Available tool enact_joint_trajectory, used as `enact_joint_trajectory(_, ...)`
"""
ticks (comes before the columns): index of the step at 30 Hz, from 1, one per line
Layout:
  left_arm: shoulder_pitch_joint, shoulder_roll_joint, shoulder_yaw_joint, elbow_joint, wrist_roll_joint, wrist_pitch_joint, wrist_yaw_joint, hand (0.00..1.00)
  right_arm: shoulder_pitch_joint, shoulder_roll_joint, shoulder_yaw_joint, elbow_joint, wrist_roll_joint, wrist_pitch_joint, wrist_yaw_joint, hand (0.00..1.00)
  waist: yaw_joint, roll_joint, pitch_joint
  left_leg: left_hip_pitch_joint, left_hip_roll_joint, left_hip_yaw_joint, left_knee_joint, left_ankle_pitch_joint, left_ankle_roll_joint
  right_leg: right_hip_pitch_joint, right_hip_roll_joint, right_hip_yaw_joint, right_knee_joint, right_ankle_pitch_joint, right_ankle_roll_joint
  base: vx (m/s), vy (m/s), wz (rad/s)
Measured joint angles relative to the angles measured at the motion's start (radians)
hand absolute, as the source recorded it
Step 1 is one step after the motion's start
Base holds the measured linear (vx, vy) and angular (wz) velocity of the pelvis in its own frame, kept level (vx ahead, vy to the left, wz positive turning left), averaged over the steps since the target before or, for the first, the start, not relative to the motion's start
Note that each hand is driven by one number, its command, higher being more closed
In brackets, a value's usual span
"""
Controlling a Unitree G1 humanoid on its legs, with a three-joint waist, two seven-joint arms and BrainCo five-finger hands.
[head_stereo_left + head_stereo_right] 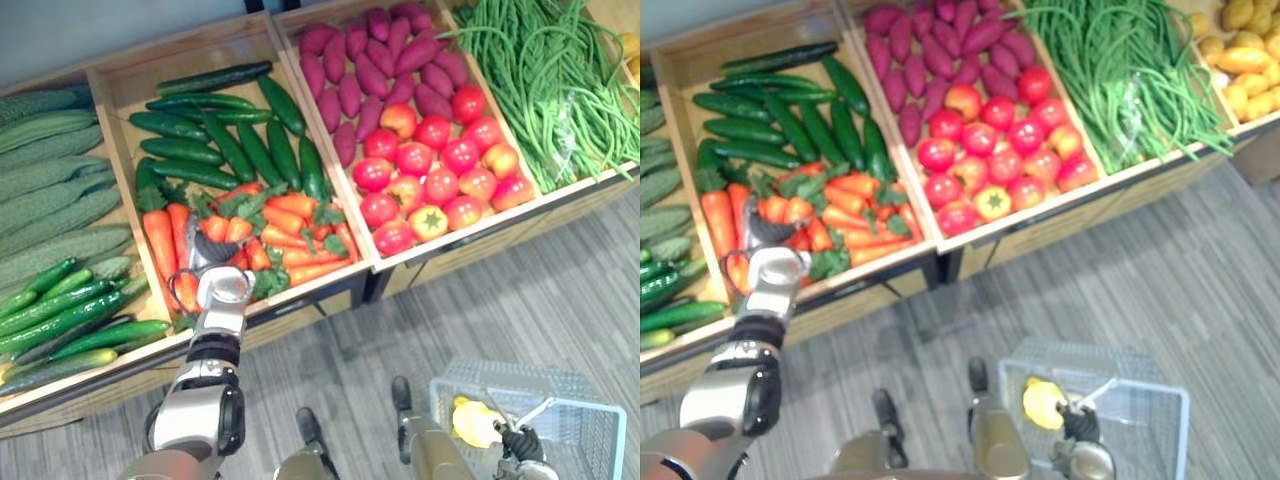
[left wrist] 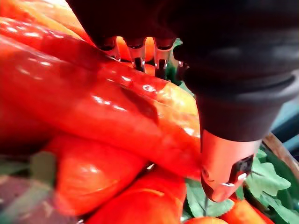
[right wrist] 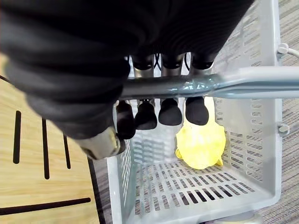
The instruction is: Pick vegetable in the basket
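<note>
My left hand (image 1: 222, 288) is down in the carrot bin (image 1: 262, 232) at the front of the wooden stand. In the left wrist view an orange carrot (image 2: 117, 107) lies across the palm, between the fingers (image 2: 135, 51) and the thumb (image 2: 224, 172), which stand open round it. The fingertips are hidden behind the carrot. Low on the right, my right hand (image 3: 170, 112) is curled round the metal handle (image 3: 224, 86) of a pale grey plastic basket (image 1: 530, 380). A yellow vegetable (image 3: 201, 144) lies on the basket's floor.
Behind the carrots lie dark cucumbers (image 1: 220, 130). Ridged green gourds (image 1: 50, 190) fill the bin to the left. To the right are purple sweet potatoes (image 1: 380, 60), tomatoes (image 1: 430, 170), long green beans (image 1: 540, 80) and yellow potatoes (image 1: 1240, 60). Grey plank floor lies before the stand.
</note>
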Motion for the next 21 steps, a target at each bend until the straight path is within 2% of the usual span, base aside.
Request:
enact_joint_trajectory(9, -0.041, 0.001, -0.039, 0.025, 0.023, 0.0, -0.038, 0.0, 0.004, 0.0, 0.0, -0.019, 0.0, 0.0, 0.002, 1.0, 0.0, -0.011, 0.006, 0.001, 0.0, 0.004, 0.003, -0.001, 0.0, -0.001, 0.001, 0.013, 0.0, 0.001, 0.0, 0.0, -0.001, 0.0)
enact_joint_trajectory(10, -0.047, 0.001, -0.041, 0.037, 0.04, 0.0, -0.04, 1.0, 0.004, 0.0, 0.0, -0.021, 0.0, 0.0, 0.002, 1.0, 0.0, -0.011, 0.006, 0.002, -0.001, 0.004, 0.004, -0.001, 0.0, -0.001, 0.001, 0.015, 0.0, 0.001, 0.001, 0.0, 0.0, 0.0)
enact_joint_trajectory(21, -0.053, 0.036, -0.046, 0.038, 0.054, 0.0, -0.054, 1.0, 0.015, 0.0, -0.003, -0.006, 0.0, 0.0, 0.003, 1.0, 0.0, -0.012, 0.009, 0.03, -0.001, 0.003, 0.001, 0.0, 0.0, 0.028, -0.003, 0.004, 0.0, 0.003, 0.001, 0.01, -0.002, 0.01)
